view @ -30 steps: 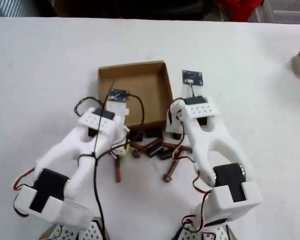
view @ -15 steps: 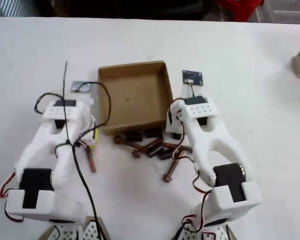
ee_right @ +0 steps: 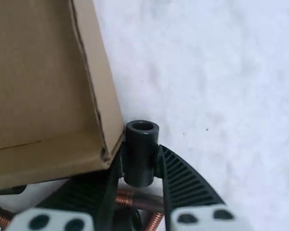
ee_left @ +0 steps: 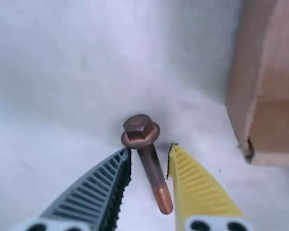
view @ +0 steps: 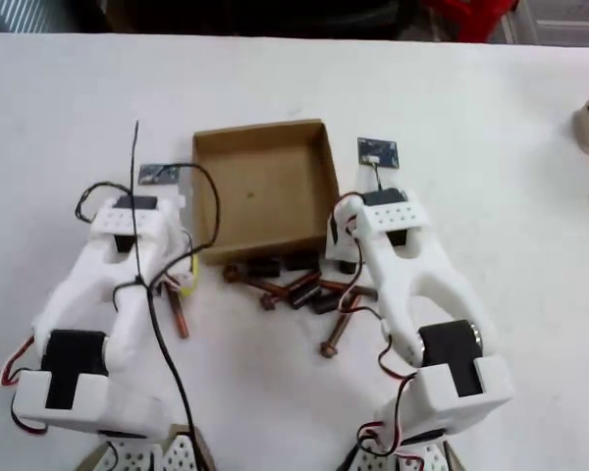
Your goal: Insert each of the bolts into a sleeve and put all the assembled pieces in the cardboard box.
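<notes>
My left gripper (ee_left: 149,152) was open around a copper bolt's shank. My right gripper (ee_right: 138,161) was closed on a black sleeve (ee_right: 141,144), held upright just beside the near corner of the empty cardboard box (view: 260,130), with loose bolts and sleeves (view: 294,287) lying before the box's near wall. To mate them cleanly, I judged the bolt's tip needed lining up squarely with the sleeve's open bore before pushing.

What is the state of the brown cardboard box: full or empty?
Empty: the brown cardboard box shows a bare floor in the high view.
</notes>
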Controlling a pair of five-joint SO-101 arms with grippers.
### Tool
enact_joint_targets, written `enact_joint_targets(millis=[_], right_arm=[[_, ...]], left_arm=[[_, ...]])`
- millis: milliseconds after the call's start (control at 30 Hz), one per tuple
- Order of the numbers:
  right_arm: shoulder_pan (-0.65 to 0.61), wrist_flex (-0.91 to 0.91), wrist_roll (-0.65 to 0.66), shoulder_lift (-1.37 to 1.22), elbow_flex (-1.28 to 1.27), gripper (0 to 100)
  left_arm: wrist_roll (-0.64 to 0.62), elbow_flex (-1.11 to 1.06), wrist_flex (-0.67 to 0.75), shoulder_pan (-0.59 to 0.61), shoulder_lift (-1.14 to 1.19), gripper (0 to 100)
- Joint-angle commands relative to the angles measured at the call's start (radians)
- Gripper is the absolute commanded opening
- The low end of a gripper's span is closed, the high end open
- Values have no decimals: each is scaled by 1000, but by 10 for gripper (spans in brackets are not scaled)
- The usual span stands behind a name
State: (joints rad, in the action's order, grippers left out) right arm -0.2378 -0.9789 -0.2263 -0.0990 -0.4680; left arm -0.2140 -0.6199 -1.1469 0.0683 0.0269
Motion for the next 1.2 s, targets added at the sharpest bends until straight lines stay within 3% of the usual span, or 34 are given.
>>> enact_joint_targets(millis=[0,233,433,667,867,1167], right_arm=[[8,15,14,15,43,21],[5,15,14,16,43,21],[7,28,14,15,43,21],[5,31,14,13,43,21],[7,31,14,18,43,19],[-13,-18,11,96,37,17]], left_arm=[[-89,-29,40,-54,-2,158],[-144,-34,86,-53,1,155],[-140,-34,152,-12,-1,20],[-138,-37,152,-4,-5,88],[-35,-35,178,-7,-7,18],[-25,-23,186,44,-24,20]])
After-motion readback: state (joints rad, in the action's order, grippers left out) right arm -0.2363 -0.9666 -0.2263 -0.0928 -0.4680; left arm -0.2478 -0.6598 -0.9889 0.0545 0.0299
